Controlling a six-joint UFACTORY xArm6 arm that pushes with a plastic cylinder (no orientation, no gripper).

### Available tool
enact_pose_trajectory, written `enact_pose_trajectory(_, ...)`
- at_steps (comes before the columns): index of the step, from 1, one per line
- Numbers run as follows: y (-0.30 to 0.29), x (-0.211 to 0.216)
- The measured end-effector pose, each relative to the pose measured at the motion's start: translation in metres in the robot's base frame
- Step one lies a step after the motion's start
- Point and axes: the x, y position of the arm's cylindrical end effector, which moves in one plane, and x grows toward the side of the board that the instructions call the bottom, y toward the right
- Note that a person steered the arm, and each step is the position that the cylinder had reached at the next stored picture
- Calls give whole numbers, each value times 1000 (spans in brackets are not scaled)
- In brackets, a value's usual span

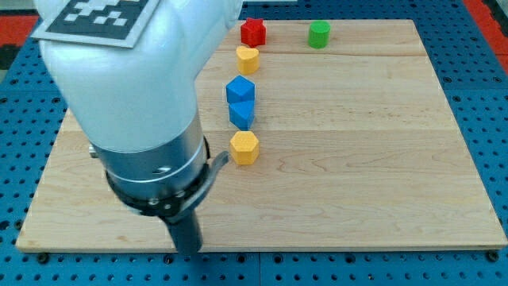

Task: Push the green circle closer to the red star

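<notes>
The green circle (319, 34) stands near the board's top edge, right of centre. The red star (253, 32) stands to its left at the top edge, with a clear gap between them. My tip (187, 249) is at the view's bottom left, at the board's front edge, far from both blocks. The arm's big white body hides the upper left of the board.
A yellow heart (248, 59) lies just below the red star. Two blue blocks (240, 90) (242, 113) touch each other below it. A yellow hexagon (244, 148) lies below them. The wooden board (381, 159) rests on a blue pegboard table.
</notes>
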Motion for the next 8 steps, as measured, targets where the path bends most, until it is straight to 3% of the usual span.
enact_pose_trajectory(1, -70, -14)
enact_pose_trajectory(2, -32, -11)
enact_pose_trajectory(3, 57, -1)
enact_pose_trajectory(4, 156, -41)
enact_pose_trajectory(5, 213, -128)
enact_pose_trajectory(8, 283, -369)
